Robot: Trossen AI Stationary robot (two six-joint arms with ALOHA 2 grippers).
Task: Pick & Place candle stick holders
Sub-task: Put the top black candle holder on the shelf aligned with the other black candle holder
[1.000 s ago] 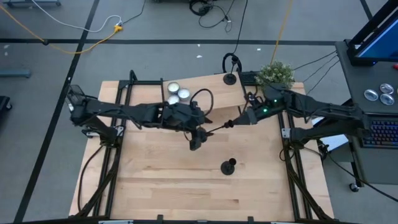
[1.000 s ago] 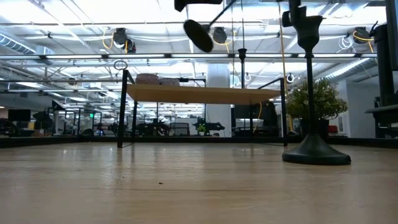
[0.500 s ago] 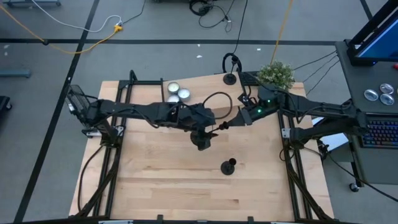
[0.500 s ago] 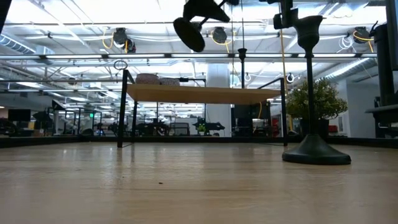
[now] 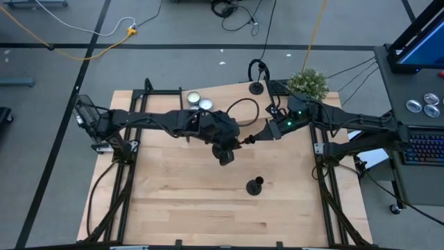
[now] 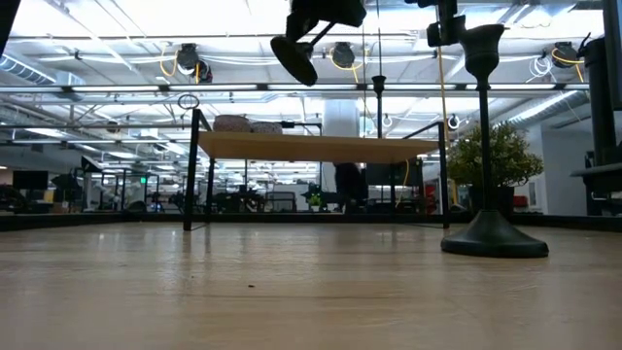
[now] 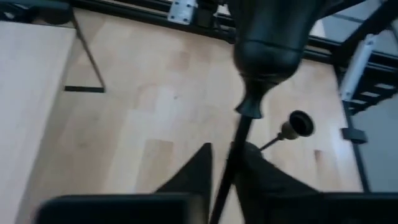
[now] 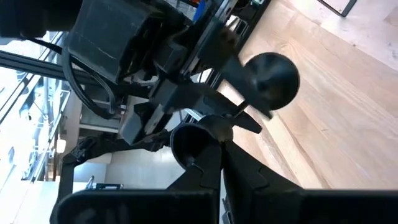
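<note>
Three small round silver tins [image 5: 200, 101] sat together on the raised wooden shelf [image 5: 239, 94] at the back of the table [image 5: 187, 201] — pale inside, though what filled them could not be told. Out over the middle of the table, both grippers met on one candle stick holder [image 8: 270, 74], carried in the air well above the wood. The left gripper [image 7: 221, 155] had its fingers drawn narrow, pinching the thin stem, with the round base sticking out past them. The right gripper [image 5: 258, 137] had its fingers closed in on the cup end of the same holder, so the piece spanned between the two arms, tilted rather than upright. A second holder [image 5: 255, 185] stood upright on the table nearer the front edge, well apart from both grippers — the tall dark shape at the right of the low view. A third holder [image 5: 257, 88] stood on the shelf, near the potted plant [image 5: 306, 82].
</note>
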